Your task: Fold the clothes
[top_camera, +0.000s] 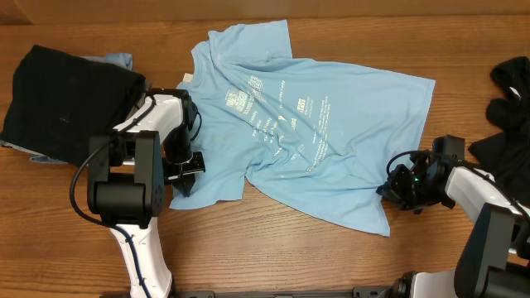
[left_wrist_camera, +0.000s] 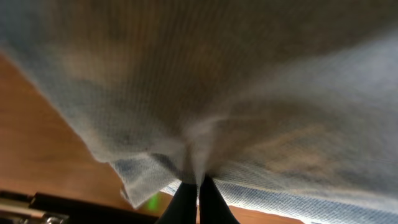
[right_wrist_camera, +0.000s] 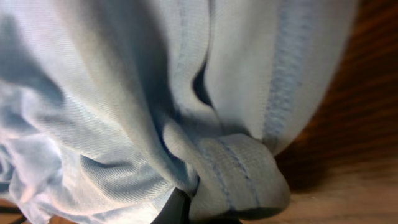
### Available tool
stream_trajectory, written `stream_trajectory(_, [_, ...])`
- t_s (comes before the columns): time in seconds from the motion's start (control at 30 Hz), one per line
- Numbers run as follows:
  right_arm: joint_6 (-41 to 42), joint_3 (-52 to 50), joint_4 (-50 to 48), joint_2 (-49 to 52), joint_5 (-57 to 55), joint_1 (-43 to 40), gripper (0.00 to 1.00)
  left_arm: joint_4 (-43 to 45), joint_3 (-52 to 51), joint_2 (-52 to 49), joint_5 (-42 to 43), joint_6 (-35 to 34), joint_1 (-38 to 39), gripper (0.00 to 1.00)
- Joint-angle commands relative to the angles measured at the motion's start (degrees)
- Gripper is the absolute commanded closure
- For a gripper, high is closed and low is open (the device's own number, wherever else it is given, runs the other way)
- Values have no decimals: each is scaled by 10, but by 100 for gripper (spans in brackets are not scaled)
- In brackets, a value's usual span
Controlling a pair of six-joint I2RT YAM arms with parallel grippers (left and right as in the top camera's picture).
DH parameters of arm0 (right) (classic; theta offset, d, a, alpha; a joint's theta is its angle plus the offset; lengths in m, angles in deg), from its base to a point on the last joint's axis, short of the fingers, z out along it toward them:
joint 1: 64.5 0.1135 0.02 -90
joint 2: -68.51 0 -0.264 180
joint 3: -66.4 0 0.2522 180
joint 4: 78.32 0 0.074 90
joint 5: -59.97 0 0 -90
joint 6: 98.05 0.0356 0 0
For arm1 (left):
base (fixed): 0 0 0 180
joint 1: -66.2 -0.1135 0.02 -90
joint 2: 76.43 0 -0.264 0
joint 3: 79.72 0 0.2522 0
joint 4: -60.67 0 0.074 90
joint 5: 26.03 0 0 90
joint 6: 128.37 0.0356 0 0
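The clothes here are chiefly a light blue T-shirt with white print, lying crumpled across the middle of the wooden table. My left gripper sits at the shirt's lower left edge. In the left wrist view its dark fingers are pressed together, with a pinch of blue fabric rising from their tips. My right gripper is at the shirt's lower right hem. In the right wrist view it is shut on a bunched, stitched hem fold, which hides most of the fingers.
A folded black garment lies at the far left, with a bluish-grey piece showing behind it. More black cloth lies at the right edge. Bare wood runs along the table's front.
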Motion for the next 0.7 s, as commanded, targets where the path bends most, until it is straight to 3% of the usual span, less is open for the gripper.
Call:
stream_trajectory(0.0, [-1,46,47,17,-101,-7,96,0,-30,-10,-126,-63,-3,96])
stream_trajectory(0.17, [-1,82,82,17,-196,-51,96,-35,-29,-10,-246,-143,-10,96])
stream_trajectory(0.53, [-16,154,84,19,-224,-76,96,-78,-18,-10,-210,-143,-35,96])
stream_trajectory(0.57, [-16,154,85,21,-224,-76,96,-86,-18,-10,-205,-143,-35,94])
stream_trajectory(0.67, [-14,154,98,22,-224,-76,96,-107,-18,-10,-208,-143,-36,77])
